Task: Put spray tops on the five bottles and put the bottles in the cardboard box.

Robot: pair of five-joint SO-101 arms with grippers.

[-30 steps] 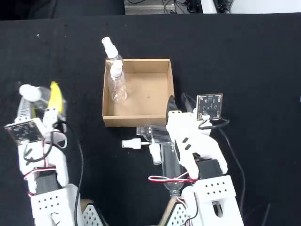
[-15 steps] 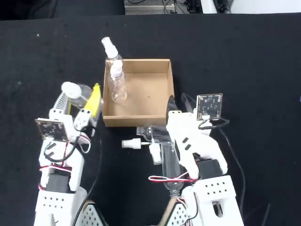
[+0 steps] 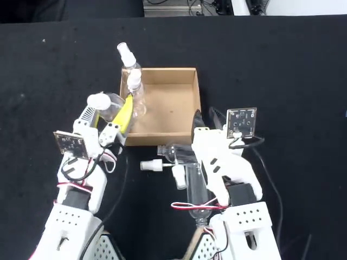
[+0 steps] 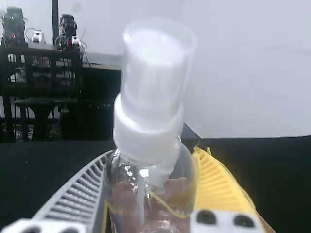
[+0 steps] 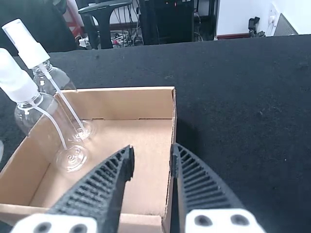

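My left gripper (image 3: 107, 111) is shut on a clear bottle (image 3: 111, 103) with a white spray top (image 4: 151, 92), held between its grey and yellow fingers (image 4: 216, 187). It hangs just off the left wall of the cardboard box (image 3: 184, 86). Two capped bottles (image 3: 134, 89) (image 5: 39, 114) stand in the box's far left corner. My right gripper (image 5: 150, 167) is slightly open with nothing in it, over the box's near right corner. Two uncapped bottles (image 3: 196, 192) and two loose spray tops (image 3: 152, 165) lie in front of the box, by the right arm.
The black tabletop (image 3: 282, 70) stretches wide to the right of and behind the box. Most of the box floor (image 5: 131, 170) is bare cardboard. The right arm's body (image 3: 225, 168) lies over one of the bottles on the table.
My left arm has swung right with the capped bottle, from the table's left side up to the box's left wall. The right arm has not moved.
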